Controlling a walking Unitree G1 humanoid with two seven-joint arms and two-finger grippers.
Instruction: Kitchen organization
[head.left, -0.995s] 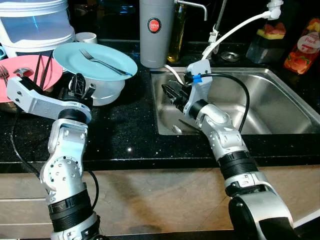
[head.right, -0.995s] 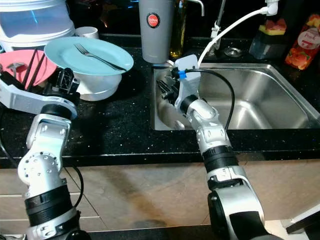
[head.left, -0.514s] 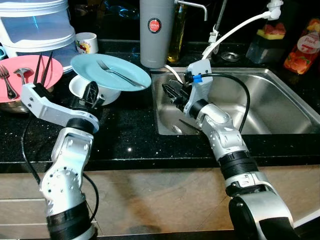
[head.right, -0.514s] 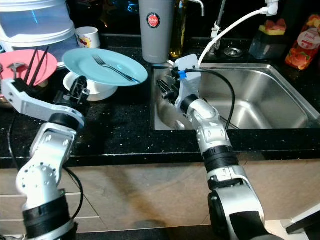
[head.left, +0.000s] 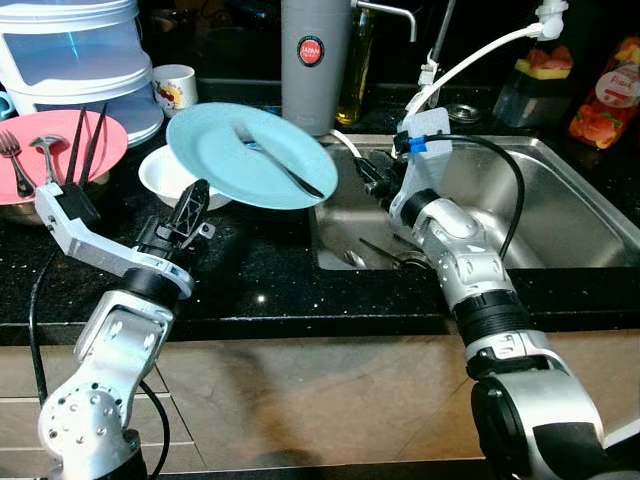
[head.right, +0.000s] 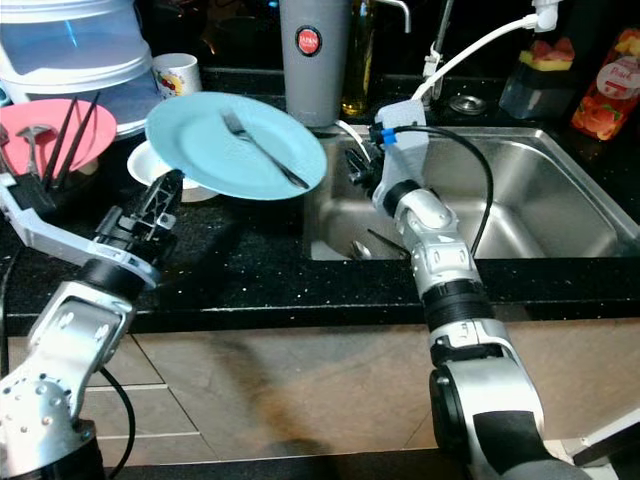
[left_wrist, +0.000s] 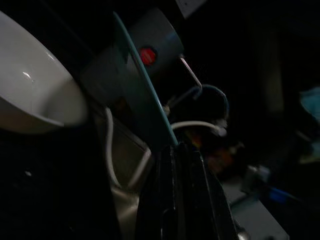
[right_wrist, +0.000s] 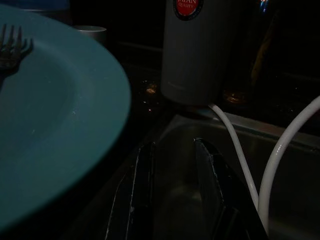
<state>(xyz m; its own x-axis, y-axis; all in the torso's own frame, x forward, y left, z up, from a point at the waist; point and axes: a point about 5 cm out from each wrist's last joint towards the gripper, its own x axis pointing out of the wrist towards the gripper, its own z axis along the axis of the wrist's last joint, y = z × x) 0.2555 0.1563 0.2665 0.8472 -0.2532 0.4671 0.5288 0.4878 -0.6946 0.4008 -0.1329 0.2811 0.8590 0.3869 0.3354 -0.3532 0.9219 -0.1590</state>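
Left eye view first: the left gripper is clamped on the near rim of the blue plate, holding it up off the black counter and canted, far edge high, lip nearest the sink low. From that grip the plate reaches up and toward the robot's right, over the white bowl, and its right edge already overhangs the sink's left wall. Lying in the plate is a fork, tines up near the high side, handle running down the slope toward the basin; its long axis points well to the near side of the right gripper. That is the relation that matters: on this tilt the fork looks ready to slide handle first, and my read is it would go into the sink corner where the right arm waits. The right gripper hangs over the sink's left end, fingers parted with a clear gap, holding nothing. In the right wrist view the plate's rim looms just beside those fingers, with the fork tines at the far side, so the right arm is the nearer one for taking the fork or steadying the plate. Farther out stand the grey flask behind the sink corner, the white hose, and the pink plate of utensils well off to the robot's left.
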